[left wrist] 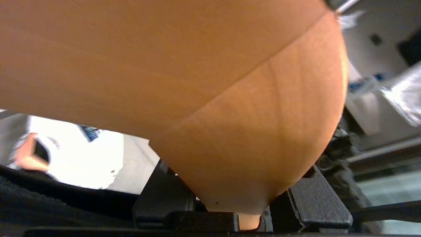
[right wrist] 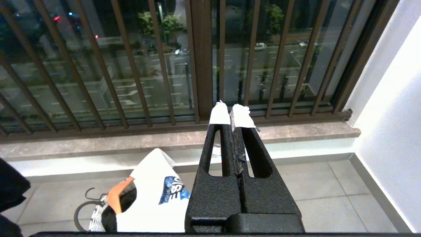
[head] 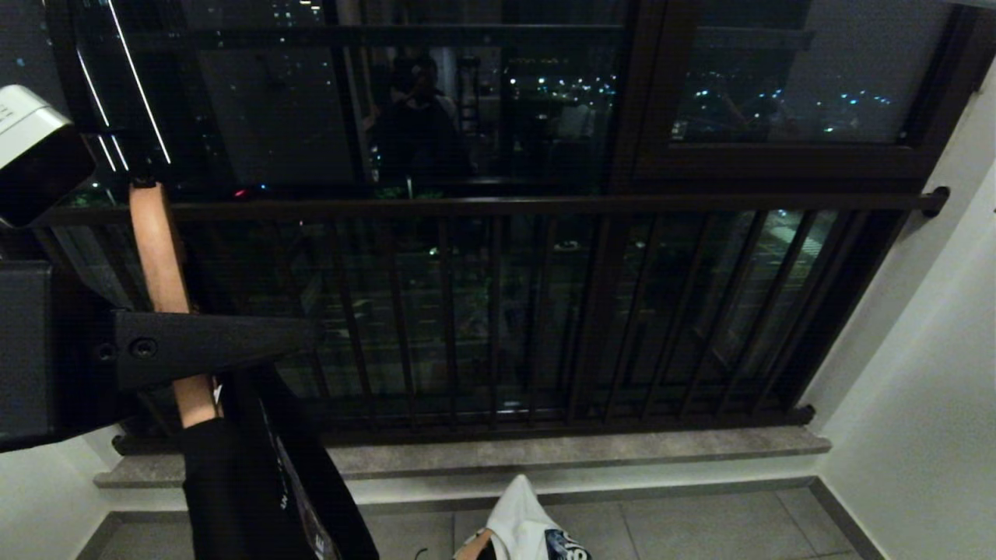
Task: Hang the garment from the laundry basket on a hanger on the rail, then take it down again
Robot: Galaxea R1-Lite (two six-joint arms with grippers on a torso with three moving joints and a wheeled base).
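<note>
A tan wooden hanger (head: pixel 159 264) stands steeply tilted at the left of the head view, with a black garment (head: pixel 257 482) draped from its lower end. My left gripper (head: pixel 296 338) is shut on the hanger; in the left wrist view the wood (left wrist: pixel 210 98) fills the space between the black fingers (left wrist: pixel 164 194). The laundry basket (right wrist: pixel 96 220) sits on the floor with a white printed garment (right wrist: pixel 154 200) piled in it. My right gripper (right wrist: pixel 232 113) is shut and empty, held above the floor to the right of the basket. A dark rail runs across the head view.
Dark brown window-guard bars (head: pixel 498 311) run across the window above a grey stone sill (head: pixel 591 451). A white wall (head: pixel 918 373) closes the right side. The grey tiled floor (right wrist: pixel 329 184) lies below. A person's reflection (head: pixel 420 117) shows in the glass.
</note>
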